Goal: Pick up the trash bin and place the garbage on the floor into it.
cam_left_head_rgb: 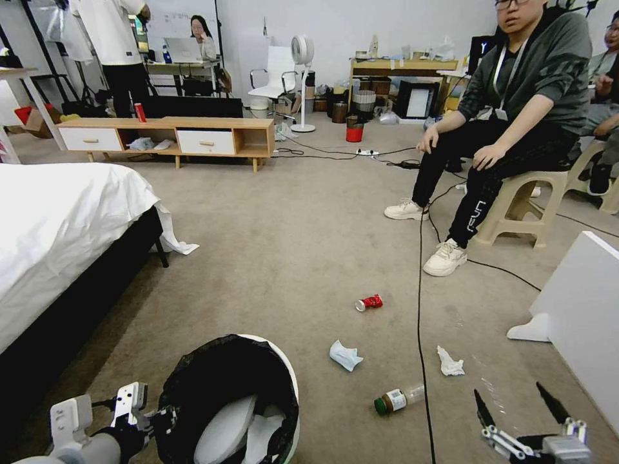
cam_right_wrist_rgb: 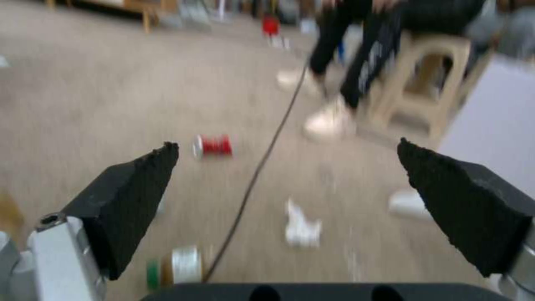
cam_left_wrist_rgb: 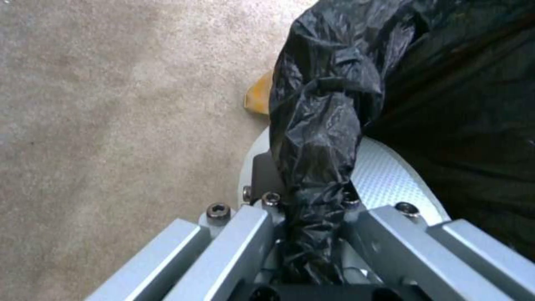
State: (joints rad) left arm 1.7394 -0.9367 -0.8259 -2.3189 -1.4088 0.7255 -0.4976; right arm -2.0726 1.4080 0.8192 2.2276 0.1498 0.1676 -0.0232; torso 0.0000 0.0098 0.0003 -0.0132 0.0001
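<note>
Left gripper (cam_left_head_rgb: 151,419): low at the robot's left, clamped on the bag-covered rim of the trash bin (cam_left_head_rgb: 284,377); the left wrist view shows the crinkly black liner (cam_left_wrist_rgb: 317,138) pinched between the metal fingers.
Bin position: just before the robot on its left side, mouth up and tilted slightly, with white pieces already lying inside.
Right gripper (cam_left_head_rgb: 521,407): low at the robot's right, black fingertips (cam_right_wrist_rgb: 133,196) spread wide and holding nothing, pointing forward over the floor (cam_left_head_rgb: 290,245).
Bottle (cam_left_head_rgb: 398,399): nearest piece of garbage, lying flat with its green cap toward the bin and its long axis running left to right; it sits between the bin and the right gripper, just left of the black cable (cam_left_head_rgb: 420,309).
Tissue by the cable (cam_left_head_rgb: 449,362): a little farther on, right of the cable, ahead and to the left of the right gripper.
Second tissue (cam_left_head_rgb: 345,355): left of the cable, just beyond the bin's rim.
Crushed red can (cam_left_head_rgb: 369,302): farthest piece, lying on its side left of the cable.
Key relation: judging by the layout, the open right gripper is the free hand and all four pieces lie ahead of it and to its left, the bottle closest.
</note>
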